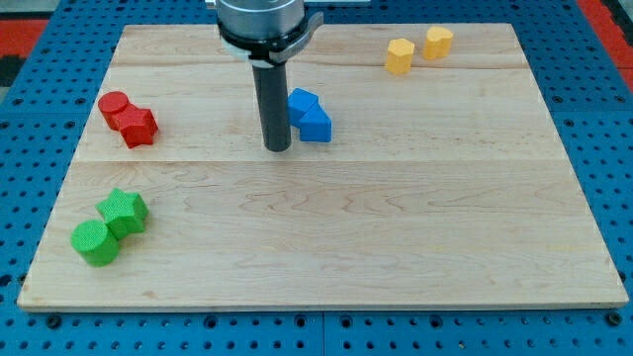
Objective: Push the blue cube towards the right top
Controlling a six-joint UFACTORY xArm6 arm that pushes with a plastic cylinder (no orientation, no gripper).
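The blue cube sits on the wooden board above the middle, touching a blue triangular block just below and right of it. My tip rests on the board just left of the two blue blocks, slightly lower than them, with a narrow gap to the triangular block. The rod rises from there to the arm's head at the view's top.
Two yellow blocks sit near the top right. A red cylinder and a red star-like block sit at the left. A green star-like block and a green cylinder sit at the bottom left.
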